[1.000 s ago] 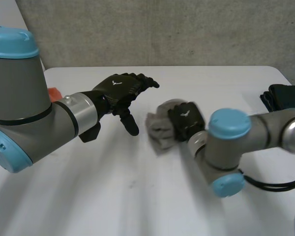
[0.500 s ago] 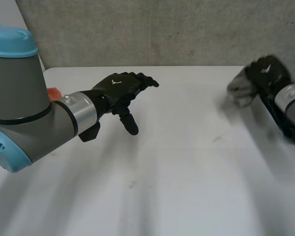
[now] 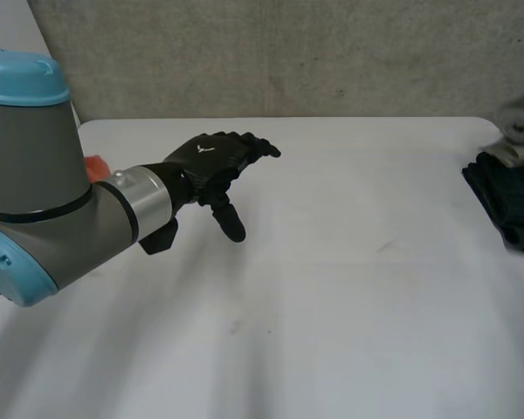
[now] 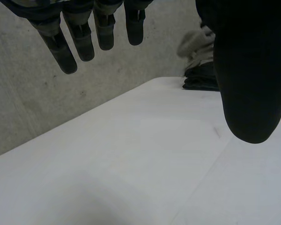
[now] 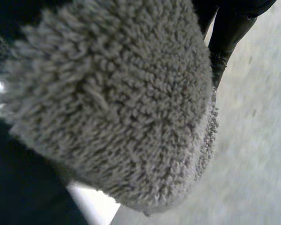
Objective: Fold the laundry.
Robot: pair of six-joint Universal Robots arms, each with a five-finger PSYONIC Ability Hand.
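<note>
Right hand (image 5: pixel 226 29) grips the grey towel (image 3: pixel 521 127) at the bench (image 3: pixel 349 288) right edge, just above the dark folded pile (image 3: pixel 506 201); best lowered flat and square onto the pile before release, while the left hand (image 3: pixel 217 161) hovers with fingers relaxed, holding nothing.

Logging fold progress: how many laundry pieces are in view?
2: a grey fluffy terry towel at the white table's right edge, just above a dark folded cloth stack lying there. The stack may hide more.
</note>
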